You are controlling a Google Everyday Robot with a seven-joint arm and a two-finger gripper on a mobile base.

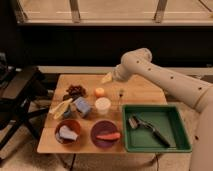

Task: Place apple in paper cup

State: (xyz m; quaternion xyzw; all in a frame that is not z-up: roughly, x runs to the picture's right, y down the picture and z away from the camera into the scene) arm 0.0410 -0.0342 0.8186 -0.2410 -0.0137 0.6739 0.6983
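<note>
The white arm [150, 70] reaches in from the right and bends down toward the far side of the wooden table [145, 95]. Its gripper [107, 78] hangs above the table's back edge, a little behind and to the right of the apple [99, 92]. The fingers are spread wide apart and hold nothing. The apple sits on the table top, apart from the gripper. The paper cup [103, 105] stands upright just in front of the apple, the two close together or perhaps touching. Left of the cup lies a blue block [82, 106], and beside that a pale yellow piece [61, 107]. A dark heap [76, 91] lies left of the apple. Along the near edge stand a red-brown bowl [80, 129] with something pale blue in it and a purple bowl [102, 127] holding a long orange-red piece [108, 136]. On the right side of the table rests a green tray [150, 107] with a dark-handled brush [150, 129] lying inside it.
</note>
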